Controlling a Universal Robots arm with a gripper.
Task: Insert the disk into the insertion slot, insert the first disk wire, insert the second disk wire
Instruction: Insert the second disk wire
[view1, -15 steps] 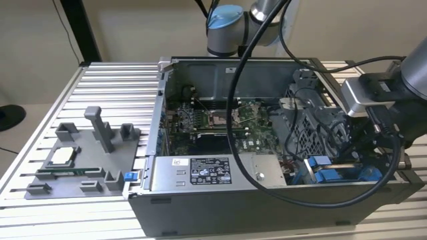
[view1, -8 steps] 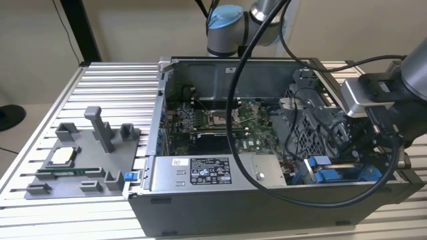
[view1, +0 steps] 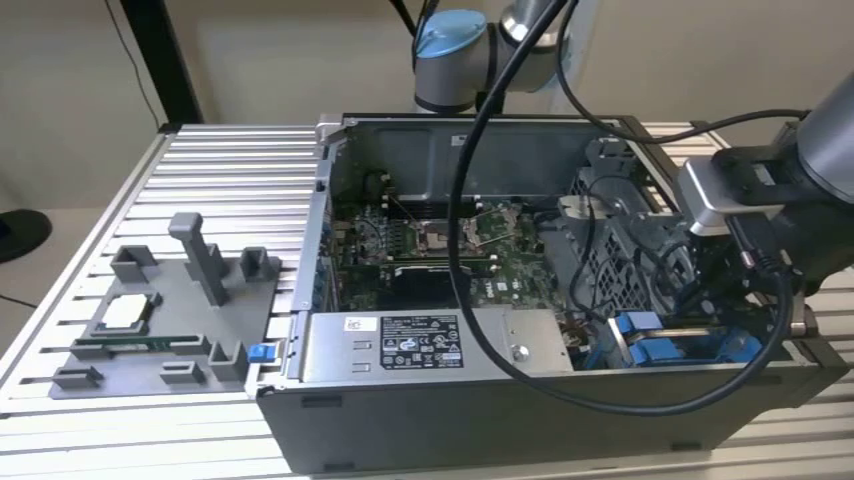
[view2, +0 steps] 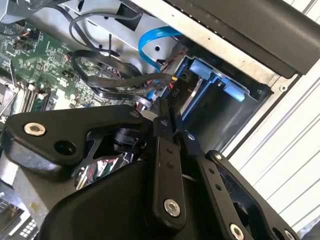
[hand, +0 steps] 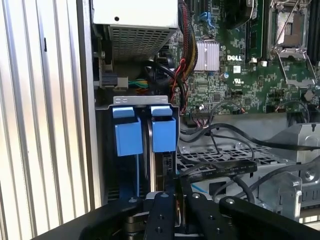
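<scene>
One pincer (hand: 172, 197) hovers closed, apparently gripping a black wire (hand: 220, 170), above one disk (hand: 156, 165) seated in the slot (hand: 132, 102) with two blue tabs (hand: 127, 136).

I see a white printed label (view1: 400, 342) on the power supply, white lettering on the motherboard (hand: 236, 58), and a small mark on a black connector (view2: 176, 92); I read none off.
</scene>
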